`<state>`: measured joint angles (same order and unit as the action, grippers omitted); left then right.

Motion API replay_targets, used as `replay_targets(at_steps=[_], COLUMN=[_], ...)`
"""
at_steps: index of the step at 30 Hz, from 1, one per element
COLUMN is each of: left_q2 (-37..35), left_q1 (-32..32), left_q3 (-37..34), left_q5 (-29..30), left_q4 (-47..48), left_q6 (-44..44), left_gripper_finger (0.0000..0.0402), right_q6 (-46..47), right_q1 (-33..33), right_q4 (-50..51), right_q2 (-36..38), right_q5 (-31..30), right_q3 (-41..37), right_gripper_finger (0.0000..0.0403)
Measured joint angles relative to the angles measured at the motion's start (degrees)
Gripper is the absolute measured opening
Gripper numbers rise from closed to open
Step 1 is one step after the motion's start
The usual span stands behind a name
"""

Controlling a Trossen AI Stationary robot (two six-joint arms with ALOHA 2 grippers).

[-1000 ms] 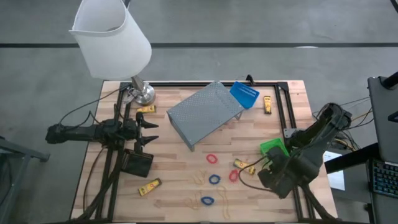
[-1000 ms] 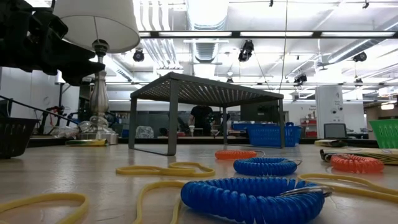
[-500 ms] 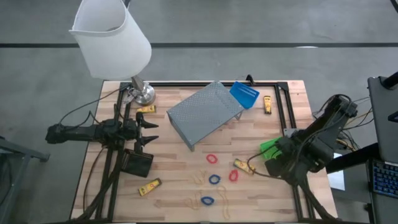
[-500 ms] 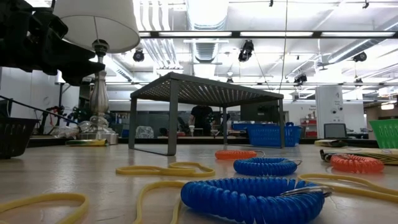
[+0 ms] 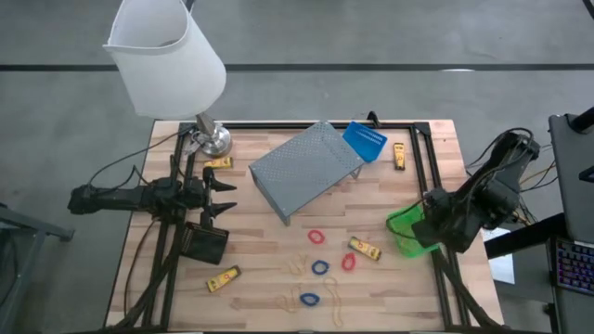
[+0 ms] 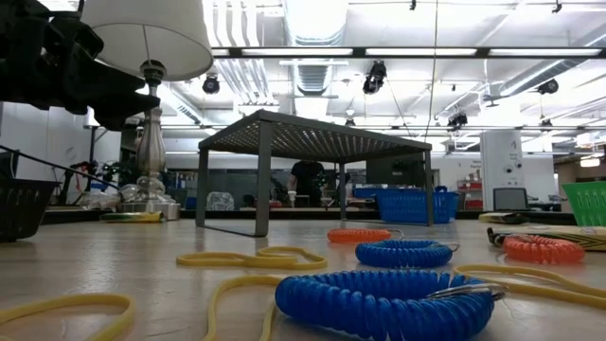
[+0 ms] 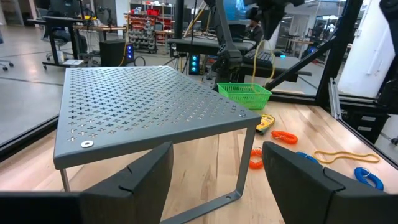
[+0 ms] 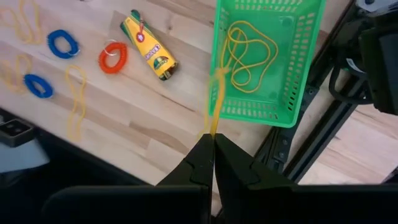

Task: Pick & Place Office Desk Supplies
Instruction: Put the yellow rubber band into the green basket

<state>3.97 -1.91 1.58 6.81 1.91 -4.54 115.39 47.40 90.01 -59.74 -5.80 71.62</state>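
On your far left, the left pincer [image 5: 223, 197] hovers over the counter's [image 5: 269, 278] left side with its fingers spread wide and nothing between them, just above the black bin [image 5: 204, 242]. Near it a yellow crayon box [image 5: 223, 278] lies by the counter's front, and another one [image 5: 218, 162] rests beside the lamp base [image 5: 213, 139]. Moving to the middle, you have the grey perforated metal stand [image 5: 306, 169], with the blue bin [image 5: 365, 141] at its far right corner. In front of the stand lie red coil loops [image 5: 316, 237] and blue coil loops [image 5: 320, 267], with loose yellow rubber bands [image 5: 332, 299] along the front edge. A third crayon box [image 8: 150, 46] lies just left of the green bin [image 8: 309, 62]. On your right, the right pincer [image 8: 213, 147] hangs above that bin's edge, fingers pinched tight on a yellow rubber band [image 8: 216, 102] that trails down; another band [image 8: 250, 57] already lies inside.
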Motion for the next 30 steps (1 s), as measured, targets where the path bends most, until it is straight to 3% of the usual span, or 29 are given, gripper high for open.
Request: replay_targets(at_steps=[9, 23, 30], left_q2=[0.00, 0.00, 0.00], left_q1=[0.00, 0.02, 0.01], left_q3=[0.00, 0.00, 0.00], left_q5=[0.00, 0.00, 0.00], left_q4=[0.00, 0.00, 0.00], left_q6=[0.00, 0.00, 0.00], left_gripper_finger=[0.0253, 0.0253, 0.0253], right_q6=[0.89, 0.33, 1.58], right_q1=[0.00, -0.02, 0.00], right_q4=[-0.02, -0.14, -7.27], right_q2=[4.18, 1.61, -0.43], right_q5=[-0.32, 0.14, 0.28], right_q3=[-1.65, -12.57, -18.16], right_gripper_finger=[0.0008, 0.0008, 0.0008])
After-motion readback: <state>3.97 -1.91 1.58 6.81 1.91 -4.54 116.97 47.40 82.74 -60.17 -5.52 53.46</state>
